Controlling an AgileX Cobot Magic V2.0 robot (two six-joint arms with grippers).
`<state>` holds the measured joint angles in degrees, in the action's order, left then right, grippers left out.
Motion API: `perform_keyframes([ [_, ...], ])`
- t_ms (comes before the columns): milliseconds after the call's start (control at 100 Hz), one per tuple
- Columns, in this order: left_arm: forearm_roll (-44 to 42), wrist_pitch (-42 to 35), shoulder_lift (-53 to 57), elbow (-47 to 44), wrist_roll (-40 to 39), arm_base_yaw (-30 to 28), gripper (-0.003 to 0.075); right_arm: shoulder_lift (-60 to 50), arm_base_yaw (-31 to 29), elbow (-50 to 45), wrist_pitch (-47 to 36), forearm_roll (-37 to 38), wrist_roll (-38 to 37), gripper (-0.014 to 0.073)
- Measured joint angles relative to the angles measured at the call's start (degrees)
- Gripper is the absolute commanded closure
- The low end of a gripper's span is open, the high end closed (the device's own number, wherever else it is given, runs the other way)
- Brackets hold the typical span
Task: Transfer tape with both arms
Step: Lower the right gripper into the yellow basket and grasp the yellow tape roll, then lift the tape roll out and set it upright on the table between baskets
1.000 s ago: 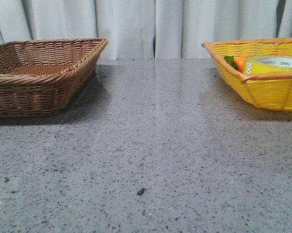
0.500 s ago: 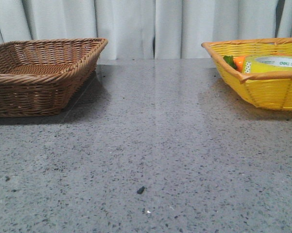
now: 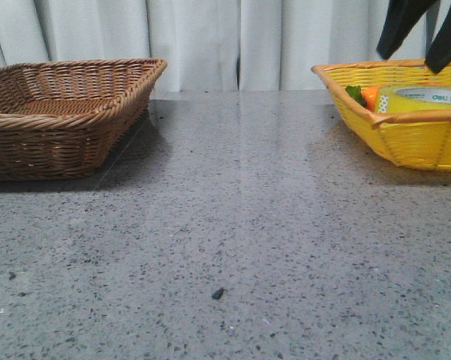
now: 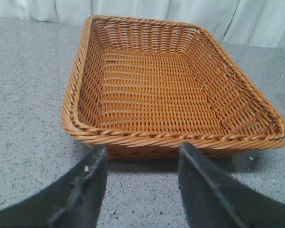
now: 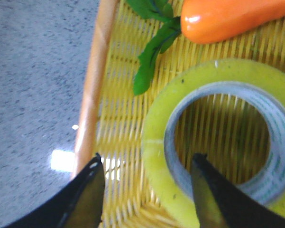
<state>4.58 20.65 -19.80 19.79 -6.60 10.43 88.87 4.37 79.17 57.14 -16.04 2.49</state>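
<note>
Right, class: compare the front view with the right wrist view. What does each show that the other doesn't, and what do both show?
Only the front view shows the brown wicker basket on the left, the white curtain behind, and the small dark speck on the table.

Only the right wrist view shows the yellow basket's slatted floor through the tape's hollow core.

Both show the yellow basket, the tape lying flat in it, the orange carrot toy beside it, the grey table, and the open right tool above the basket.

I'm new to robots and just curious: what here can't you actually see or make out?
- Tape: front view, lower part hidden by the yellow basket wall.
- Carrot toy: right wrist view, end cut off by the edge.
- Right gripper: front view, only fingers show; arm out of frame.
- Left gripper: absent from front view.
</note>
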Motion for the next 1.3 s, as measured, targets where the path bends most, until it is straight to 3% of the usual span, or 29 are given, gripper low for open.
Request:
perform_keyframes([
  [240,0.0,0.0,-0.1,0.0,0.0,0.0,0.0409,6.5,0.0,0.0,-2.2,1.0,0.0,0.0265],
  [310,0.0,0.0,-0.1,0.0,0.0,0.0,0.0408,7.9,0.0,0.0,-2.4,1.0,0.0,0.0400],
  [380,0.0,0.0,-0.1,0.0,0.0,0.0,0.0408,8.7,0.0,0.0,-2.8,0.7,0.0,0.0661],
  [550,0.0,-0.1,-0.1,0.0,0.0,0.0,0.0408,6.6,0.4,1.0,-3.4,0.8,0.0,0.0650],
  [690,0.0,-0.4,-0.1,0.0,0.0,0.0,0.0409,2.0,1.7,7.3,-4.1,1.2,0.0,0.0650],
  [900,0.0,-0.8,-0.1,0.0,0.0,0.0,0.0408,-0.9,10.4,22.1,-7.0,-0.8,0.0,0.0649],
  [1120,0.0,-1.2,-0.1,0.0,0.0,0.0,0.0408,6.5,21.0,25.1,-4.9,-1.0,0.0,0.0648],
  [1300,0.0,-1.3,-0.1,0.0,0.0,0.0,0.0408,17.3,22.6,24.6,-0.7,1.4,-0.1,0.0572],
])
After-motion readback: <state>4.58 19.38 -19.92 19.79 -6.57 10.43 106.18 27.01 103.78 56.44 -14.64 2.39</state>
